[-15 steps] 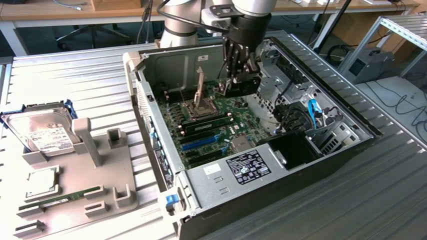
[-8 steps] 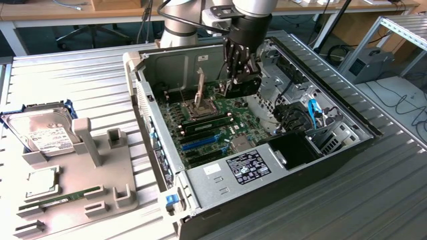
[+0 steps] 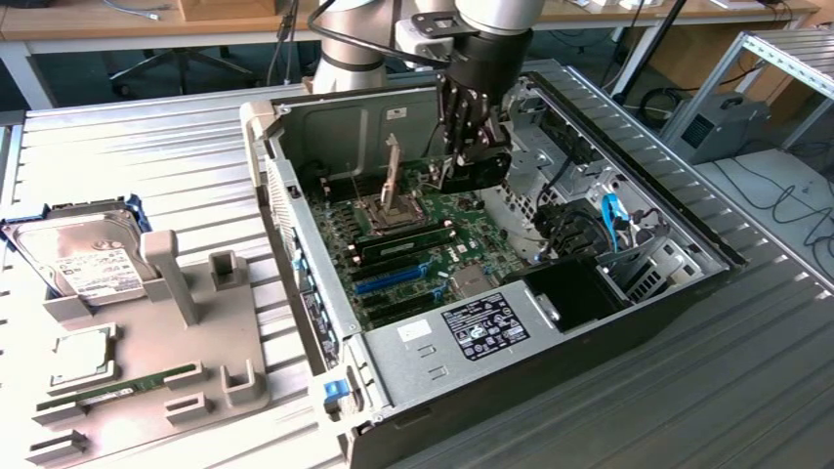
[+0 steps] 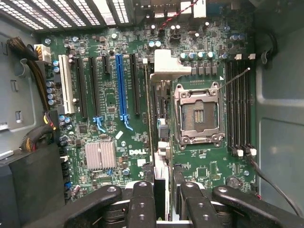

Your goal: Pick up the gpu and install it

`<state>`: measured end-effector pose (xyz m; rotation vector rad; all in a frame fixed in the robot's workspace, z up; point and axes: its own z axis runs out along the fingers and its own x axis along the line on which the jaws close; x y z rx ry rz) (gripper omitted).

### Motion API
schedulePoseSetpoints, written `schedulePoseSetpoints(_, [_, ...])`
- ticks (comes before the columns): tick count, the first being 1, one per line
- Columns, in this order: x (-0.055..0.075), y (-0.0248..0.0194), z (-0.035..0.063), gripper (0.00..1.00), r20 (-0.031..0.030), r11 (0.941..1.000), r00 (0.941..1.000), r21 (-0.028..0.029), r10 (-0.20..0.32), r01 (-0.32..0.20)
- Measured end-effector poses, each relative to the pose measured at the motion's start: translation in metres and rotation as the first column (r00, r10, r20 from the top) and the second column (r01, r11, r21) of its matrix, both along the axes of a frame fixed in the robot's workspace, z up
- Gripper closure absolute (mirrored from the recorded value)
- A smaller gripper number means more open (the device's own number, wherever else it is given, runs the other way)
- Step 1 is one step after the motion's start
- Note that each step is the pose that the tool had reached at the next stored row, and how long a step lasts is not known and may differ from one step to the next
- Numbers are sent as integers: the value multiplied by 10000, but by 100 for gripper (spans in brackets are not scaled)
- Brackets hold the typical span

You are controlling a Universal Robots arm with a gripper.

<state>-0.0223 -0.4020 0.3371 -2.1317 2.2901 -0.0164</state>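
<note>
Inside the case (image 3: 391, 342), over the board (image 4: 109, 42), the gpu (image 4: 159, 142) hangs clamped in the gripper (image 4: 164, 199). Fingers (image 4: 142, 199) are closed on it from both flat sides, part-way shut w/ the card filling the gap. In the exterior view it's the dark block (image 3: 479, 178) under the gripper (image 3: 476, 154), well off the worktop (image 3: 156, 156).

Handling, my read: light, stiff, but fragile. It's a bare circuit board w/ a fan and an edge connector that won't take twisting or side load. Flat faces are smooth, so it could slip or tilt if the pinch is off-centre. Best hold is across the two faces near mid-length, clear of fan and contact edge, approx. what the gripper has now.

Orientation: the wrist view sees the card edge-on, i.e. standing on its long edge, contact edge down toward the board. Long axis runs parallel to the expansion slots, beside the blue slot (image 4: 121, 80) and betw. it and the CPU socket (image 4: 197, 114). Bracket (image 4: 166, 64) end points away from the gripper, toward the case's rear wall. Can't tell if the edge touches a slot yet.
</note>
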Motion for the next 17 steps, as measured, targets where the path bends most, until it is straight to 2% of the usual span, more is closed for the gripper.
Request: schedulePoseSetpoints(17, [0, -44, -5, 74, 0, 10000, 10000, 0, 0, 0])
